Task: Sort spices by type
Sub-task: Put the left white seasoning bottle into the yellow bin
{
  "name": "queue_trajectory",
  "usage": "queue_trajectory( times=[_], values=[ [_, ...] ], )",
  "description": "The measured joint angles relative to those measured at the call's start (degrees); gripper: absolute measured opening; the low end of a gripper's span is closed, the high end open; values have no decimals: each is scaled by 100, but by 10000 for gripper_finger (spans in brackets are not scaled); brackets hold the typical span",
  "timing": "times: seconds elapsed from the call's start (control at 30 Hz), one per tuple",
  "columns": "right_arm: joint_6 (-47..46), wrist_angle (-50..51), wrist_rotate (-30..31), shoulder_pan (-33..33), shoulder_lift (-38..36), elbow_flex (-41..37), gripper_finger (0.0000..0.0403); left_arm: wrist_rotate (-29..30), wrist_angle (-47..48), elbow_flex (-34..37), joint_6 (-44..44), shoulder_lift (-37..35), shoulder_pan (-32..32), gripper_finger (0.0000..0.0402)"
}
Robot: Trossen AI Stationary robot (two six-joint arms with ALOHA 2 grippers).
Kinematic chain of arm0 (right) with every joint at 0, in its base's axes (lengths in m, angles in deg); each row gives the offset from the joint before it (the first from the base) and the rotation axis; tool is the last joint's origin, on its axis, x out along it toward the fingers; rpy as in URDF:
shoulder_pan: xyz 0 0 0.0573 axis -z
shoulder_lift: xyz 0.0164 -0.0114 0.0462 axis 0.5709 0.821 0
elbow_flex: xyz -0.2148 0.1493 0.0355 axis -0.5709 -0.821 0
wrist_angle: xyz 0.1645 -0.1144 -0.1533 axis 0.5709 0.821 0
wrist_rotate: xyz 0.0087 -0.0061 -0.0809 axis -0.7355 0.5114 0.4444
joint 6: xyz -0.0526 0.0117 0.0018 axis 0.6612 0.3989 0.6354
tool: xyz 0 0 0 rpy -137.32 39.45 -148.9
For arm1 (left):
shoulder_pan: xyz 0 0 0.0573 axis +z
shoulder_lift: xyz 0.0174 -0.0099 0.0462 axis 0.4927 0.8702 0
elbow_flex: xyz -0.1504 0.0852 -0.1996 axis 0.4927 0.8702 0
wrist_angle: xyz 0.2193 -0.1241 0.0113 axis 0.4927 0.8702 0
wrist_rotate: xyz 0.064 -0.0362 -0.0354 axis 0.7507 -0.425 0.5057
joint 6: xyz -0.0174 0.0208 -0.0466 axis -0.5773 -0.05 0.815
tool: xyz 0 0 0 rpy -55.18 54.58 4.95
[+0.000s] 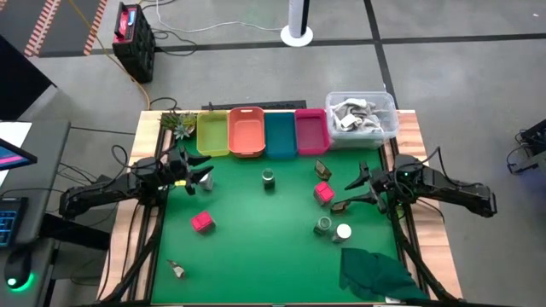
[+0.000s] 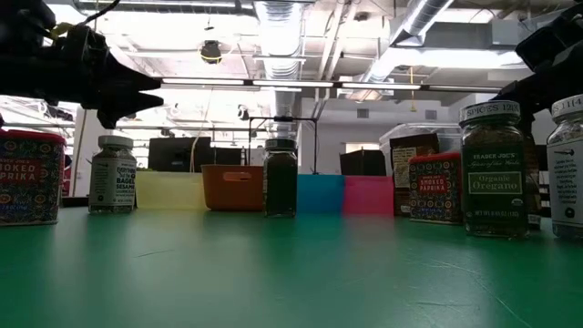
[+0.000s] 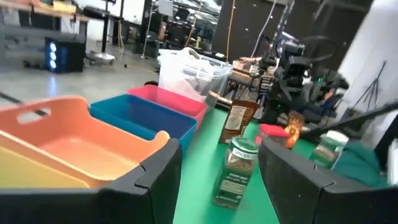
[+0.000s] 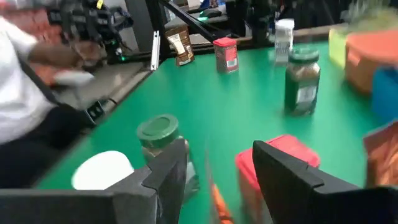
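Observation:
The spices stand apart on the green mat [image 1: 256,247]. A green-lidded jar [image 1: 269,178] stands mid-mat. One pink-red cube packet [image 1: 202,223] is at the left and another [image 1: 323,193] at the right. A second green-lidded jar [image 1: 323,225] and a white-capped jar [image 1: 343,231] stand together, with brownish sachets [image 1: 322,169] [image 1: 339,205] nearby. Another white-capped jar [image 2: 113,173] shows in the low view. My left gripper [image 1: 207,176] is open and empty above the mat's left part, and the mid-mat jar [image 3: 235,171] shows ahead between its fingers. My right gripper [image 1: 357,183] is open and empty, near the right cube packet [image 4: 280,162].
Yellow [image 1: 212,132], orange [image 1: 246,130], blue [image 1: 280,134] and pink [image 1: 311,130] trays line the far edge, with a clear bin [image 1: 362,117] at their right. A dark green cloth [image 1: 380,273] lies at the near right. A small item [image 1: 177,269] lies near left. A person's white sleeve [image 4: 18,93] shows beyond the table.

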Motion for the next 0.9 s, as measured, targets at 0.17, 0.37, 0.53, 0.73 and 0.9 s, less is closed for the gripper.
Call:
queue_trajectory(
  times=[0.17,0.37,0.53,0.73,0.9],
  values=[
    [748,-241,70,22,0,-21,211,-140,-22,-2,513,0,-2,200],
    [975,-256,69,20,0,-21,211,-368,135,-306,437,4,0,200],
    [1440,-354,68,20,0,-21,211,-771,406,-836,592,4,-2,200],
    [-161,-1241,65,-78,0,-21,211,-830,1199,-1605,66,2,0,200],
    [-1002,-2573,70,-110,0,-16,211,-1175,931,-1742,-1296,0,0,200]
  ],
)
